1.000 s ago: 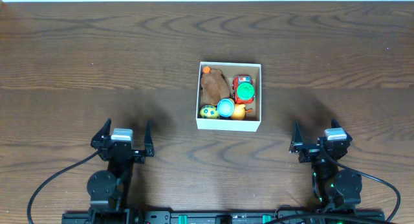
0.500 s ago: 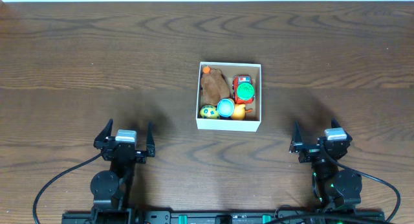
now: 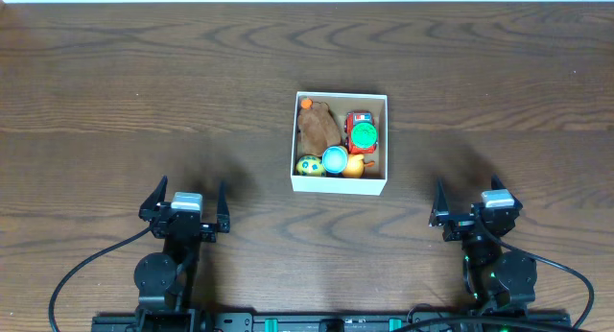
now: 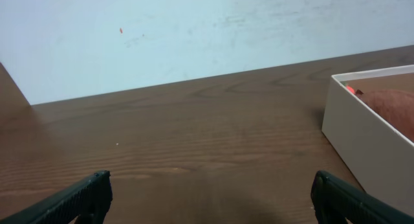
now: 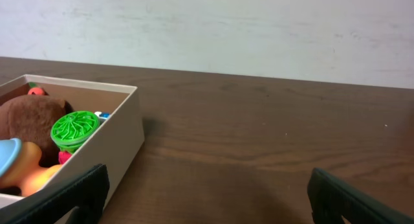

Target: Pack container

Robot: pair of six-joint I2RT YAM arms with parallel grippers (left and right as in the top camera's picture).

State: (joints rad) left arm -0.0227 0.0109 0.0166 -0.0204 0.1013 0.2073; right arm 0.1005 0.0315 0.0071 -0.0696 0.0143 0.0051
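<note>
The container [image 3: 341, 186] is a small square white-walled box at the table's middle. It holds a brown plush toy [image 3: 318, 128], a red and green toy [image 3: 362, 132], a yellow-green ball [image 3: 309, 165], a blue disc [image 3: 334, 159] and an orange piece [image 3: 354, 166]. My left gripper [image 3: 185, 200] is open and empty at the front left, well apart from the box. My right gripper [image 3: 474, 200] is open and empty at the front right. The box also shows in the left wrist view [image 4: 369, 140] and in the right wrist view [image 5: 113, 143].
The dark wooden table [image 3: 144, 92] spreads around the box. A pale wall [image 4: 194, 30] stands behind the table's far edge. Black cables [image 3: 77, 274] run from the arm bases at the front edge.
The left arm shifted very slightly between the earliest frame and now. Nothing else has moved.
</note>
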